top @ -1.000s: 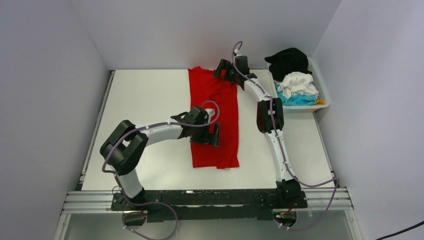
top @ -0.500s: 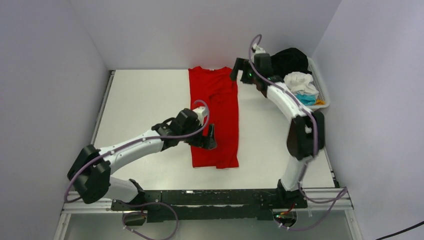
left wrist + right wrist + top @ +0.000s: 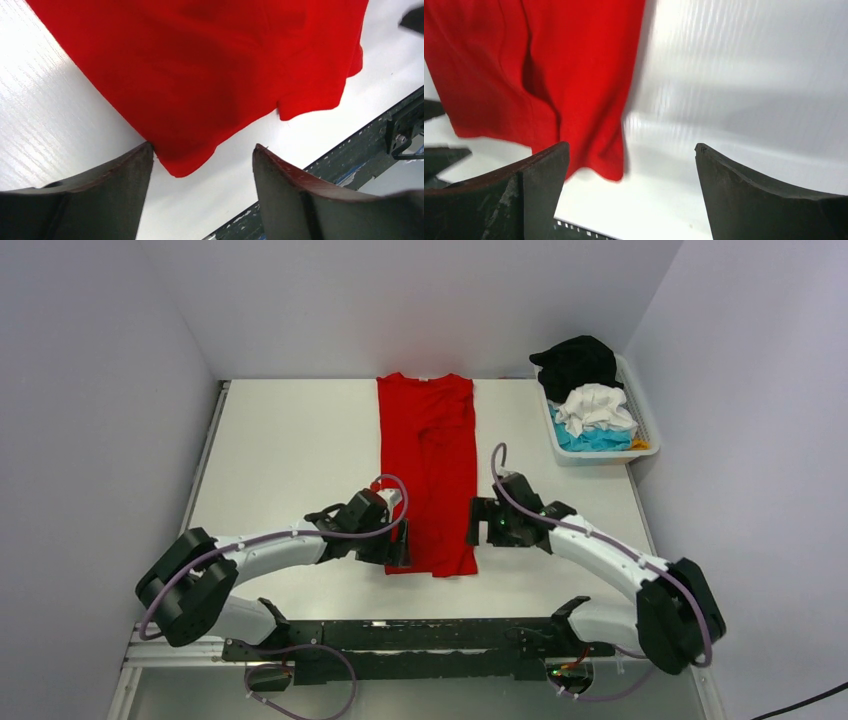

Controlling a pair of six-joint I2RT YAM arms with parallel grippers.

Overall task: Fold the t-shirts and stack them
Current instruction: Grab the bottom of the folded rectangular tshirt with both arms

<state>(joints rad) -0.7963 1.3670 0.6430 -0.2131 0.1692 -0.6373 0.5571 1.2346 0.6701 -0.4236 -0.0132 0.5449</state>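
The red t-shirt (image 3: 430, 465) lies flat on the white table (image 3: 290, 450) as a long narrow strip, sleeves folded in, collar at the far end. My left gripper (image 3: 398, 545) is open and empty at the strip's near left corner (image 3: 180, 160). My right gripper (image 3: 474, 523) is open and empty at the strip's near right corner (image 3: 599, 150). Black (image 3: 575, 360), white (image 3: 597, 405) and turquoise (image 3: 590, 438) shirts lie crumpled in the basket.
A white slatted basket (image 3: 650, 435) stands at the table's back right corner. A dark metal rail (image 3: 420, 635) runs along the near edge. Grey walls close in the left, back and right sides.
My right arm has swung from the shirt's collar end down to its near right corner. My left gripper has slid toward the near left corner. The shirt has not moved.
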